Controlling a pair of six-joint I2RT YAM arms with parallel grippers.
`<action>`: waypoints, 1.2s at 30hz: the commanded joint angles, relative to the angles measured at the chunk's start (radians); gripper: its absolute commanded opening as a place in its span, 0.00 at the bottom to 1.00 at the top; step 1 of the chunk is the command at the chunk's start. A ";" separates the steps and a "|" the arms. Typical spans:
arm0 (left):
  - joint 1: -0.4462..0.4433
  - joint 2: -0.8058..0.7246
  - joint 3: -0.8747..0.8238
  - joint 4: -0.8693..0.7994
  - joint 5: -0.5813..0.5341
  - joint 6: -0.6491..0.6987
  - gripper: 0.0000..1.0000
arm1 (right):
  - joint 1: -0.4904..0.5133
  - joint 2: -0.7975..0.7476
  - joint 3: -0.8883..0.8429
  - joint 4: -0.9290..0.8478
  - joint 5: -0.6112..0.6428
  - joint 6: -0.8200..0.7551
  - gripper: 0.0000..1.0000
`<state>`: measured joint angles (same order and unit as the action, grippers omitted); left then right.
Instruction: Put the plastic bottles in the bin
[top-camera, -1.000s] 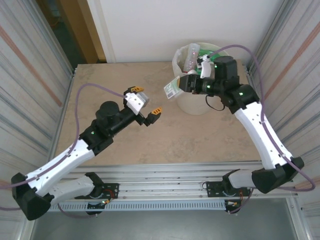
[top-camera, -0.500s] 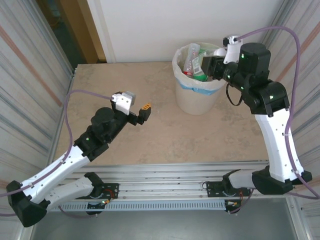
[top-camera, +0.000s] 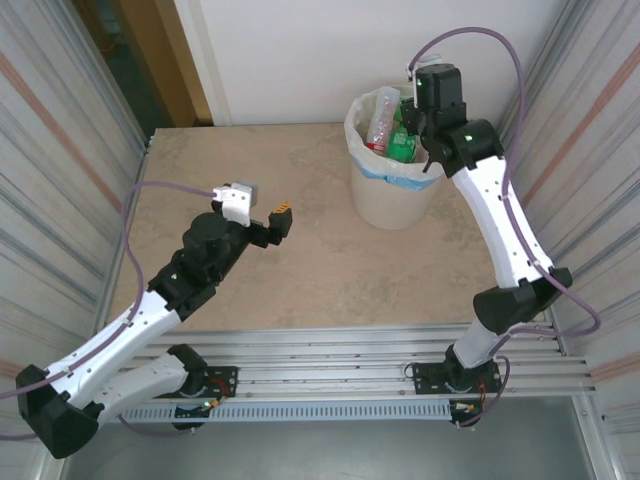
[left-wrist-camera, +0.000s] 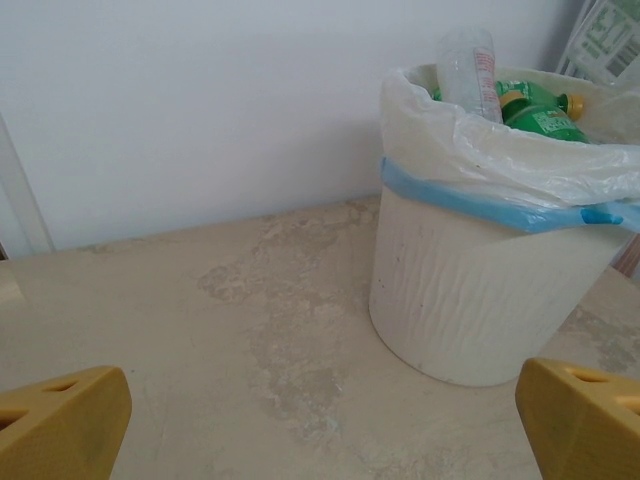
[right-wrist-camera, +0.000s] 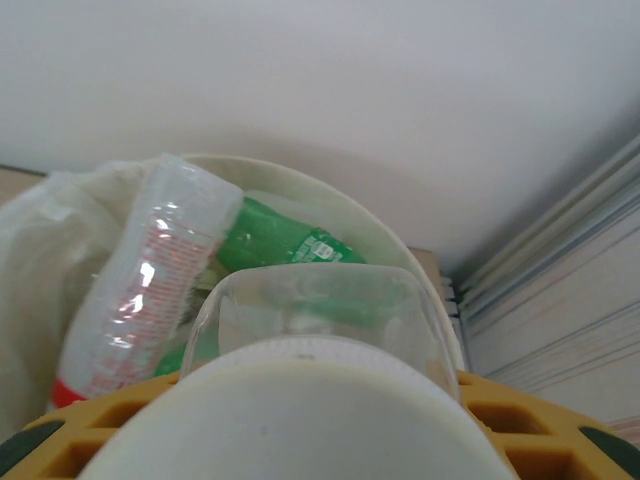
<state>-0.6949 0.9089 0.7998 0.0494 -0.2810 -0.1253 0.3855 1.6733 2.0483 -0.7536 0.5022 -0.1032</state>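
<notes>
Your right arm (top-camera: 470, 150) reaches over the bin (top-camera: 395, 205) of plastic bottles (top-camera: 380, 118); your left gripper (top-camera: 262, 205) gapes above the table (top-camera: 330, 270).

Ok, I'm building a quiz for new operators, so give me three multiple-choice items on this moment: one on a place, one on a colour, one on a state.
1. Where does the bin stand?
A. On the far right part of the table
B. At the table's near left corner
C. On the floor

2. What colour is the band on the bin's bag?
A. Red
B. Blue
C. Black

3. What is the right gripper doing?
A. Open and empty
B. Shut on a clear bottle
C. Lying on the table

Answers: 1 A, the top view shows it by the far right edge. 2 B, the left wrist view shows a blue strip. 3 B, its yellow fingers flank the white-capped bottle above the bin.
</notes>
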 joint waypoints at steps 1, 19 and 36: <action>0.007 -0.013 -0.018 0.003 0.003 -0.019 0.99 | -0.019 0.026 0.044 0.056 0.092 -0.073 0.06; 0.018 -0.002 -0.019 0.010 0.019 -0.020 0.99 | -0.078 0.091 -0.081 0.062 0.068 -0.058 0.19; 0.024 0.013 -0.016 0.017 0.037 -0.033 0.99 | -0.076 -0.043 -0.077 -0.042 -0.239 0.095 0.76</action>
<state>-0.6800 0.9203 0.7868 0.0494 -0.2550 -0.1394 0.3138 1.6947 1.9537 -0.7712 0.3630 -0.0624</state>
